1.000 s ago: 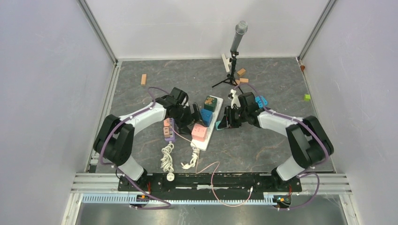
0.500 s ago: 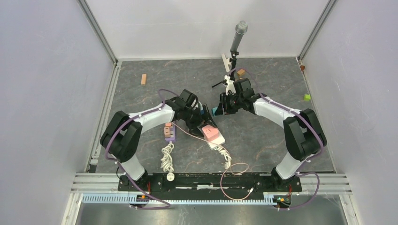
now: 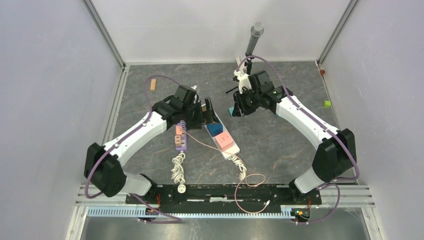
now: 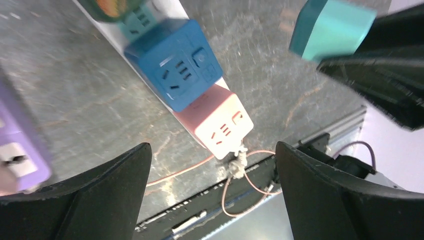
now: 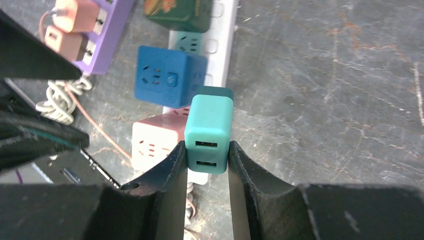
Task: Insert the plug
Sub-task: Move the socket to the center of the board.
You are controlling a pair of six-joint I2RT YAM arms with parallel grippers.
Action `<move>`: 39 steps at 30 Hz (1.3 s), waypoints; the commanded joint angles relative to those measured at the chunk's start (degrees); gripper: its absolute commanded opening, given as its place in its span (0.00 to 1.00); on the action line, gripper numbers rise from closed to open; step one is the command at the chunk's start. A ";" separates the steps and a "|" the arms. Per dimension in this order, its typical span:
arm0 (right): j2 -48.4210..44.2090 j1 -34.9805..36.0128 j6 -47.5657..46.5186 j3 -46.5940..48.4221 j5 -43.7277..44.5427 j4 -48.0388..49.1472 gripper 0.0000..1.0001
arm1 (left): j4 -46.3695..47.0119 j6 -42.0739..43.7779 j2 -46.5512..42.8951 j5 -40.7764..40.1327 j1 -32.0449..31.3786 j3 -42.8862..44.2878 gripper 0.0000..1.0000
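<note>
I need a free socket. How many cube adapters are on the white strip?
3 on the white strip: dark green cube at the far end, blue cube in the middle, pink cube at the cord end. None seems hidden. The right gripper holds the teal plug.

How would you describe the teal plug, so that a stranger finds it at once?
Find the white power strip in the middle of the grey table. Beside it, the right tool pinches a teal plug. Unlike the blue cube and the pink cube on the strip, it is not plugged in.
</note>
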 commanded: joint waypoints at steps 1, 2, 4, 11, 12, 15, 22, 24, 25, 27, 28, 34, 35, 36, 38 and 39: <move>-1.40 4.08 -1.69 3.77 0.20 -6.63 0.00 | -2.06 7.67 -6.25 -9.21 1.54 0.79 1.00; -1.52 5.08 -1.65 4.15 0.20 -7.40 0.00 | -2.06 8.14 -7.49 -10.20 1.63 0.61 1.00; -1.56 6.57 -1.39 4.69 0.33 -8.34 0.00 | -2.06 8.79 -9.60 -12.32 1.78 0.09 1.00; -1.58 11.66 -1.13 5.30 3.41 -11.24 0.00 | -3.35 8.27 -14.33 -18.38 2.31 -2.39 1.00; -1.56 12.41 -1.08 5.44 3.88 -11.56 0.00 | -3.40 8.16 -14.74 -18.65 2.32 -2.66 1.00; -1.32 14.08 -0.68 5.62 5.13 -12.26 0.00 | -3.62 7.71 -15.63 -19.45 2.44 -3.55 1.00; -1.87 15.98 0.99 3.90 5.93 -10.70 0.00 | -3.69 7.04 -16.79 -19.09 2.47 -4.71 1.00; -2.00 15.93 0.78 4.25 6.73 -10.95 0.00 | -3.73 6.78 -16.81 -18.58 2.45 -4.81 1.00; -2.18 15.98 0.60 4.46 7.51 -11.17 0.00 | -3.71 6.60 -16.81 -18.24 2.49 -4.89 1.00; -2.44 15.97 -0.09 4.54 9.48 -11.41 0.00 | -3.49 6.19 -16.61 -17.63 2.48 -4.90 1.00; -2.54 15.84 -0.36 4.43 10.77 -11.55 0.00 | -3.42 6.06 -16.41 -17.21 2.46 -4.91 1.00; -2.77 12.86 -1.20 2.93 10.05 -10.37 0.00 | -2.77 4.56 -14.24 -14.28 2.67 -4.94 1.00; -3.09 11.96 -0.84 2.14 8.81 -9.38 0.00 | -2.76 4.33 -13.87 -13.89 2.95 -4.90 1.00; -3.29 10.78 -0.58 1.50 7.29 -8.68 0.00 | -2.85 4.19 -13.51 -13.89 3.39 -4.95 0.99; -3.78 8.64 -0.14 0.31 5.52 -7.43 0.00 | -3.17 3.94 -13.08 -11.56 4.90 -5.19 0.97; -3.85 7.96 -0.27 0.02 5.16 -7.15 0.00 | -3.26 3.93 -13.00 -11.00 5.86 -5.47 0.96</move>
